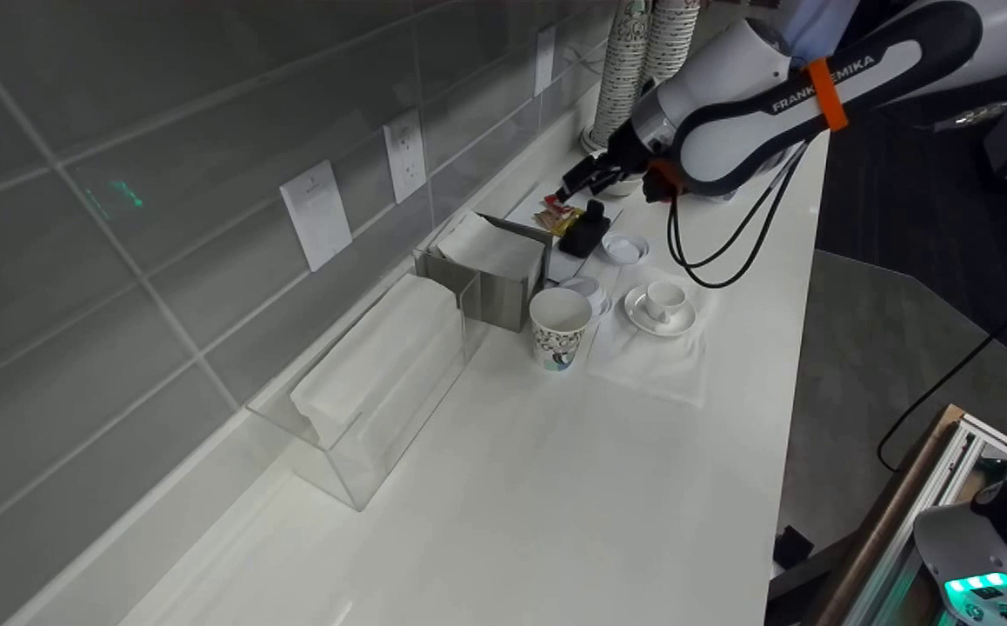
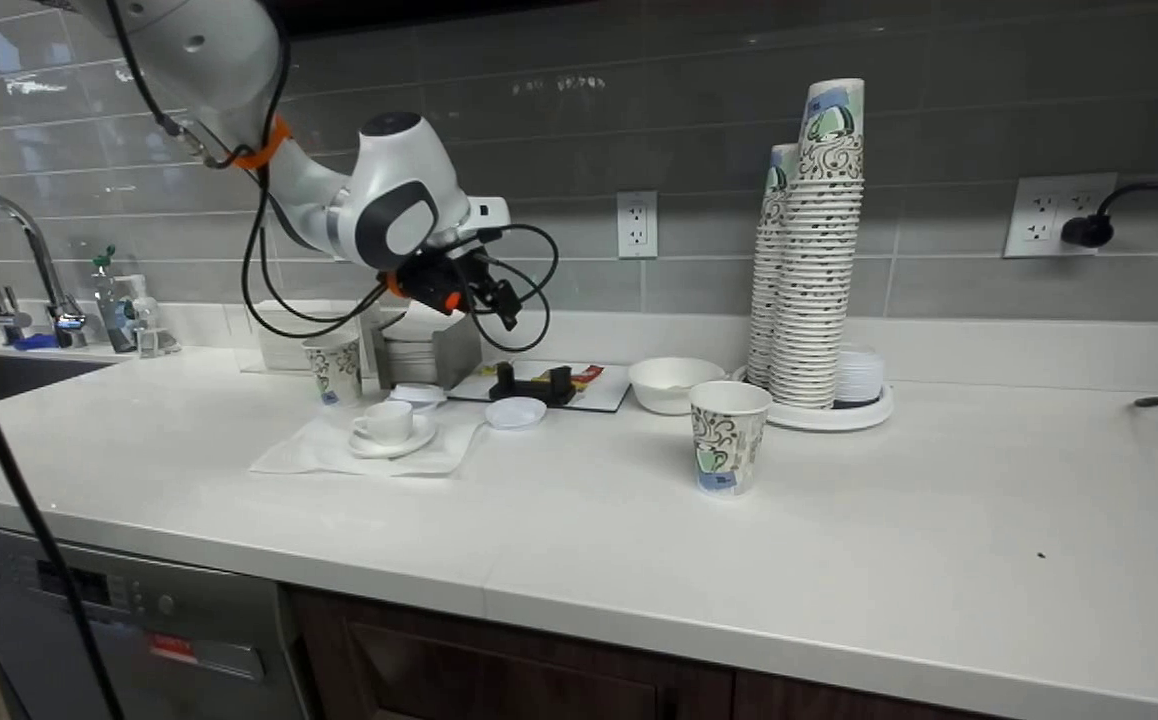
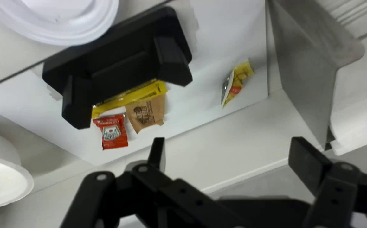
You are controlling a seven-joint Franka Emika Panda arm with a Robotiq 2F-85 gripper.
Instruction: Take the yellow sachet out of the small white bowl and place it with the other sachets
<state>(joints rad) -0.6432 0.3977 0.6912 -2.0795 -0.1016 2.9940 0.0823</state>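
A small yellow sachet (image 3: 242,76) with a red mark lies bent on the white board, apart from the other sachets (image 3: 146,113). Those are a brown, a red and a long yellow packet beside the black holder; they also show in both exterior views (image 1: 558,216) (image 2: 579,379). The small shallow white bowl (image 3: 72,36) stands beside the black holder, partly cut off in the wrist view, and shows in both exterior views (image 1: 625,249) (image 2: 516,413). No sachet shows in its visible part. My gripper (image 3: 227,148) is open, with nothing between its fingers, above the board's wall side (image 1: 578,186) (image 2: 507,308).
The black holder (image 3: 120,60) stands on the white board (image 3: 215,38). A grey metal napkin holder (image 3: 307,63) rises at one end. A deeper white bowl (image 2: 674,385) and tall cup stacks (image 2: 819,260) stand at the other. A cup and saucer (image 1: 662,309) and paper cup (image 1: 559,335) are nearby.
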